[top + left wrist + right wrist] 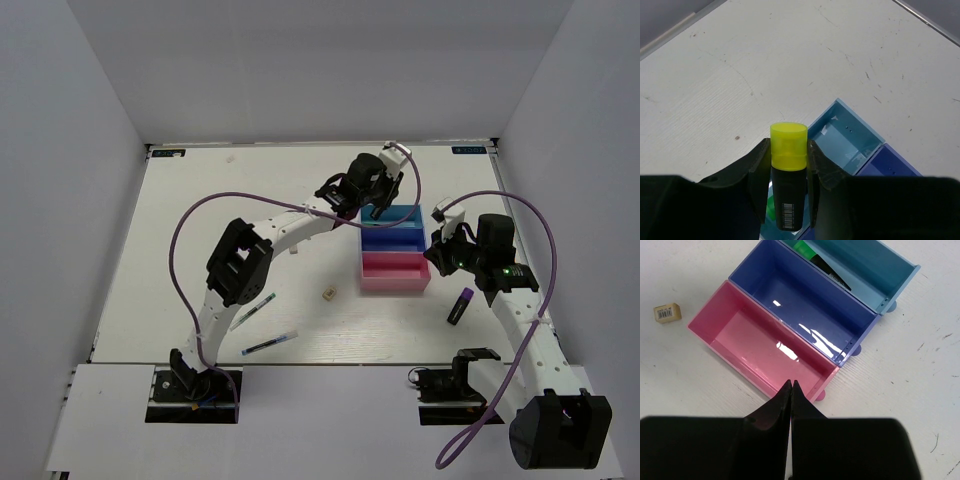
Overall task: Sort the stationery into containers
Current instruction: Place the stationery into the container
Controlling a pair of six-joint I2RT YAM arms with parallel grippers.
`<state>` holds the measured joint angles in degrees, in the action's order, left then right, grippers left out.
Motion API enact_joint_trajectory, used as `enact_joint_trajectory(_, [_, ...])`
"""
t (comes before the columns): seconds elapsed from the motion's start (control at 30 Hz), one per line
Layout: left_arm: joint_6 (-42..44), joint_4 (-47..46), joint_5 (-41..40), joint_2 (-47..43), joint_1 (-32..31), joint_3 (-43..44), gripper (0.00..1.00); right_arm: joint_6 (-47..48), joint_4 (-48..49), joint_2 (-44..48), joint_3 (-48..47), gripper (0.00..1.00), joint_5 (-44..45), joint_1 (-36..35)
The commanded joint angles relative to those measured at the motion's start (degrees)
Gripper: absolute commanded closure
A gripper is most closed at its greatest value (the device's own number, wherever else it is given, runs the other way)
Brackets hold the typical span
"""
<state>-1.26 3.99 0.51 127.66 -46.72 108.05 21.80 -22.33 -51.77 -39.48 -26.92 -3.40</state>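
The left gripper point(788, 165) pinches a marker with a yellow cap point(788, 142) and holds it over one end of the cyan tray point(855, 145), where a green-capped marker point(802, 247) already lies. To do this well, I think it should go down low into the cyan tray, lay the marker flat next to the green one, and only then let go, so it does not bounce out. The right gripper point(791, 390) is pressed together with nothing in it, two trays away from the cyan tray, at the pink tray point(760, 350).

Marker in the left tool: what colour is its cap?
Yellow cap; the left wrist view shows it best.
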Motion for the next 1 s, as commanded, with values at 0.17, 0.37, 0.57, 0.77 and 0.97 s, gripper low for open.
enact_joint_trajectory(0.17, [0.82, -2.59, -3.41, 2.33, 0.05, 1.55, 0.88, 0.08, 2.2, 1.06, 0.72, 1.0, 0.11, 0.15])
enact_joint_trajectory(0.37, [0.82, -3.2, -4.29, 2.16, 0.14, -0.2, 0.81, 0.26, 2.2, 1.14, 0.81, 1.0, 0.11, 0.32])
enact_joint_trajectory(0.57, [0.82, -3.55, -4.38, -1.61, -0.13, -5.03, 0.46, 0.43, 2.11, 0.88, 0.9, 0.79, 0.11, 0.24])
enact_joint_trajectory(0.77, [2.49, -3.64, -4.99, -6.62, -0.65, -8.73, 0.24, 0.78, 1.85, 0.53, 0.81, 0.63, -0.06, 0.5])
enact_joint_trajectory(0.97, [3.1, 1.61, -11.74, -19.0, -2.94, -14.35, 0.65, -0.09, 1.94, 0.79, 1.08, 1.0, 0.81, 0.94])
